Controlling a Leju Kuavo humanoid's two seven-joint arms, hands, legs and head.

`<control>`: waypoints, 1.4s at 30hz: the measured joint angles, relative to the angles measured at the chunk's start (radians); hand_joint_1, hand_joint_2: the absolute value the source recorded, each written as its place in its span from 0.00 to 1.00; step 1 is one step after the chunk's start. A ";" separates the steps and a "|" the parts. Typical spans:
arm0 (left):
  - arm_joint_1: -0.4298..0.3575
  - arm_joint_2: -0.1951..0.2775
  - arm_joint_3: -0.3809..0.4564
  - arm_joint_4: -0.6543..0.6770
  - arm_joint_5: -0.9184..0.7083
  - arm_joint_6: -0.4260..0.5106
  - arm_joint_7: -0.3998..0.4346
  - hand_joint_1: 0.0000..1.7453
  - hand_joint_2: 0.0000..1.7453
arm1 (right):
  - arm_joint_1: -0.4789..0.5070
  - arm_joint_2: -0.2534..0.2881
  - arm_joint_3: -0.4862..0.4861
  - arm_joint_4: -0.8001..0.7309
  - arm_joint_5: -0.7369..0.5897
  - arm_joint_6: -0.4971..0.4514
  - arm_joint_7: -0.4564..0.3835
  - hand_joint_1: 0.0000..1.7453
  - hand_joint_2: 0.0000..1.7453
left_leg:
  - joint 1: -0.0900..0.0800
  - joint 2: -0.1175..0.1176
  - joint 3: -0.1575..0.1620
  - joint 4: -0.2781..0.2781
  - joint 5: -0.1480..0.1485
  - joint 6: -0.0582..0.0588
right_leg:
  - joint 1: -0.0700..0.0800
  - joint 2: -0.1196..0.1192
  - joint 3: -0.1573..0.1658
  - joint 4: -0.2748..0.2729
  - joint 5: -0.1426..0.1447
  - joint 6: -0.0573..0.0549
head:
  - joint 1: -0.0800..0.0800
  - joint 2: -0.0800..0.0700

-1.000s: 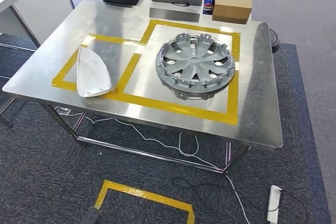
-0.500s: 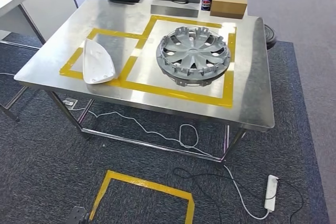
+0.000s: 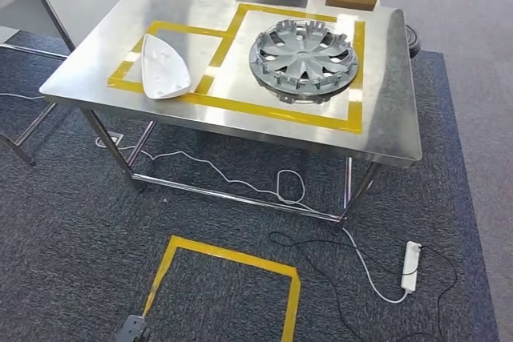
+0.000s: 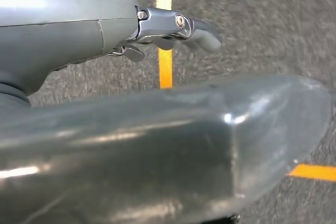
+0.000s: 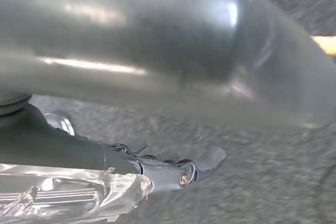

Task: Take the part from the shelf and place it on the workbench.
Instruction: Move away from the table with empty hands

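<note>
On the steel workbench (image 3: 387, 118), inside its yellow tape outlines, two parts lie flat: a grey wheel cover (image 3: 304, 60) in the larger outline and a white shell-shaped part (image 3: 163, 76) in the smaller one, well apart from each other. No shelf is visible from the head view, so I cannot place the pick-up point. I read the left hand (image 4: 158, 145) as hanging over the dark carpet with its thumb (image 4: 178, 27) stretched straight out, fingers apart, and nothing between them. The right hand (image 5: 158, 51) hangs the same way over the carpet, its thumb (image 5: 186, 169) extended and holding nothing; a glossy surface at the frame edge beside it I cannot identify. A yellow floor marker (image 3: 230, 255) lies on the carpet between me and the bench, with a power strip (image 3: 411, 266) and loose cable near it. I judge that no part is in transit and that both outlines are filled, so either the placing is complete or another fetch is due. The next move calls for locating the shelf, turning the body toward it, and stepping clear of the cable.
</note>
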 joint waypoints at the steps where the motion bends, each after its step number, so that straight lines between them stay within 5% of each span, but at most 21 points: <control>1: 0.002 0.000 0.003 0.000 0.015 -0.003 0.000 0.00 0.00 | 0.005 0.000 0.002 0.000 -0.002 -0.006 0.009 0.00 0.00 | -0.002 0.002 -0.010 0.001 0.010 0.009 | -0.003 0.000 -0.010 0.023 -0.030 0.003 | 0.001 0.000; 4: 0.001 0.003 0.008 0.000 0.024 -0.004 -0.007 0.00 0.00 | 0.009 0.002 0.005 0.000 -0.001 0.004 0.018 0.00 0.00 | -0.011 0.004 -0.048 0.001 0.044 0.025 | -0.002 0.000 -0.054 0.193 -0.177 0.005 | 0.008 0.000; 5: 0.000 0.003 0.009 0.000 0.027 -0.003 -0.009 0.00 0.00 | 0.008 0.002 0.007 0.000 0.003 0.010 0.018 0.00 0.00 | -0.015 0.005 -0.063 0.002 0.056 0.026 | -0.001 0.000 -0.061 0.249 -0.201 0.003 | 0.008 0.000; 7: -0.002 0.002 0.019 0.000 0.062 -0.012 -0.015 0.00 0.00 | 0.006 0.003 0.012 0.001 0.012 0.014 0.018 0.00 0.00 | -0.020 0.006 -0.093 0.003 0.079 0.027 | 0.006 0.000 -0.029 0.279 -0.179 -0.005 | 0.009 0.000; 9: -0.006 -0.001 0.048 0.000 0.133 -0.032 -0.021 0.00 0.00 | 0.005 0.003 0.016 0.001 0.020 0.004 0.018 0.00 0.00 | -0.022 0.005 -0.116 0.003 0.100 0.025 | 0.015 0.000 0.068 0.176 -0.130 -0.016 | 0.009 0.000; 11: -0.012 -0.006 0.086 0.000 0.176 -0.044 -0.024 0.00 0.00 | 0.000 0.003 0.021 0.001 0.027 -0.006 0.012 0.00 0.00 | -0.024 0.004 -0.130 0.005 0.119 0.018 | 0.023 0.000 0.174 0.026 -0.135 -0.025 | 0.008 0.000; 13: -0.015 -0.009 0.106 0.000 0.175 -0.044 -0.023 0.00 0.00 | -0.004 0.003 0.028 0.001 0.031 -0.007 0.005 0.00 0.00 | -0.023 0.006 -0.138 0.005 0.137 0.008 | 0.028 0.001 0.208 -0.045 -0.151 -0.030 | 0.008 0.000; 15: -0.016 -0.010 0.115 0.000 0.173 -0.044 -0.022 0.00 0.00 | -0.003 0.004 0.032 0.001 0.032 -0.006 0.003 0.00 0.00 | -0.020 0.005 -0.146 0.009 0.138 -0.003 | 0.028 0.000 0.194 -0.049 -0.137 -0.038 | 0.008 0.000; 16: -0.015 -0.011 0.120 0.000 0.173 -0.043 -0.022 0.00 0.00 | -0.002 0.004 0.033 0.001 0.032 -0.005 0.002 0.00 0.00 | -0.019 0.004 -0.154 0.024 0.115 -0.009 | 0.026 -0.002 0.186 -0.051 -0.126 -0.045 | 0.007 0.000; 19: -0.015 -0.011 0.124 0.000 0.165 -0.049 -0.027 0.00 0.00 | -0.003 0.004 0.033 0.001 0.034 0.001 0.011 0.00 0.00 | -0.014 0.003 -0.201 0.180 -0.029 -0.024 | 0.023 -0.004 0.150 -0.052 -0.090 -0.057 | 0.003 0.000; 20: -0.016 -0.011 0.124 0.000 0.159 -0.052 -0.029 0.00 0.00 | -0.003 0.004 0.033 0.001 0.036 0.006 0.021 0.00 0.00 | -0.012 0.003 -0.213 0.241 -0.057 -0.028 | 0.023 -0.006 0.135 -0.051 -0.078 -0.057 | 0.002 0.000; 22: -0.016 -0.007 0.124 0.000 0.141 -0.050 -0.039 0.00 0.00 | -0.002 0.004 0.034 0.001 0.041 0.019 0.050 0.00 0.00 | -0.006 0.003 -0.201 0.289 -0.039 -0.036 | 0.023 -0.012 0.103 -0.048 -0.055 -0.053 | 0.002 0.000; 25: -0.020 -0.003 0.119 0.000 0.112 -0.021 -0.083 0.00 0.00 | 0.001 0.004 0.035 0.000 0.035 0.036 0.084 0.00 0.00 | 0.006 0.023 -0.082 0.152 0.036 -0.053 | 0.020 -0.027 0.060 -0.034 -0.037 -0.037 | 0.000 0.000; 27: -0.025 -0.004 0.114 0.000 0.099 -0.003 -0.107 0.00 0.00 | 0.003 0.004 0.035 0.000 0.029 0.043 0.095 0.00 0.00 | 0.006 0.036 -0.011 0.037 0.017 -0.043 | 0.022 -0.041 0.042 -0.018 -0.027 -0.024 | -0.001 0.000; 30: -0.020 -0.002 0.111 0.000 0.090 0.006 -0.113 0.00 0.00 | 0.004 0.005 0.035 0.000 0.028 0.046 0.101 0.00 0.00 | -0.002 0.022 -0.007 0.001 0.002 -0.012 | 0.015 -0.055 0.027 -0.004 -0.021 -0.012 | 0.001 0.000; 32: -0.013 0.001 0.110 0.000 0.089 0.008 -0.113 0.00 0.00 | 0.007 0.007 0.035 0.000 0.028 0.047 0.102 0.00 0.00 | -0.004 0.013 -0.014 0.002 0.011 0.005 | 0.009 -0.036 0.003 0.053 -0.066 -0.006 | 0.002 0.000; 34: -0.013 0.004 0.109 0.000 0.089 0.009 -0.114 0.00 0.00 | 0.008 0.009 0.035 0.001 0.028 0.048 0.102 0.00 0.00 | -0.009 0.001 -0.024 0.002 0.021 0.019 | 0.009 -0.013 -0.048 0.186 -0.143 -0.003 | 0.003 0.000; 36: -0.013 0.004 0.107 0.000 0.088 0.008 -0.114 0.00 0.00 | 0.008 0.010 0.035 0.001 0.028 0.049 0.102 0.00 0.00 | -0.015 -0.014 -0.032 0.002 0.028 0.025 | 0.012 -0.004 -0.082 0.286 -0.182 -0.008 | 0.003 0.000; 38: -0.011 0.004 0.106 0.000 0.088 0.008 -0.114 0.00 0.00 | 0.008 0.010 0.035 0.001 0.028 0.048 0.102 0.00 0.00 | -0.021 -0.032 -0.033 0.003 0.031 0.026 | 0.018 0.003 -0.047 0.243 -0.147 -0.021 | 0.003 0.000; 40: -0.013 0.003 0.104 0.000 0.088 0.008 -0.114 0.00 0.00 | 0.008 0.009 0.035 0.001 0.029 0.048 0.102 0.00 0.00 | -0.025 -0.051 -0.032 0.003 0.032 0.025 | 0.024 0.038 0.031 0.109 -0.085 -0.043 | 0.001 0.000; 42: -0.017 0.001 0.104 0.001 0.089 0.007 -0.114 0.00 0.00 | 0.009 0.009 0.035 0.001 0.029 0.048 0.102 0.00 0.00 | -0.023 -0.069 -0.038 0.005 0.035 0.019 | 0.027 0.067 0.076 0.027 -0.060 -0.054 | -0.002 0.000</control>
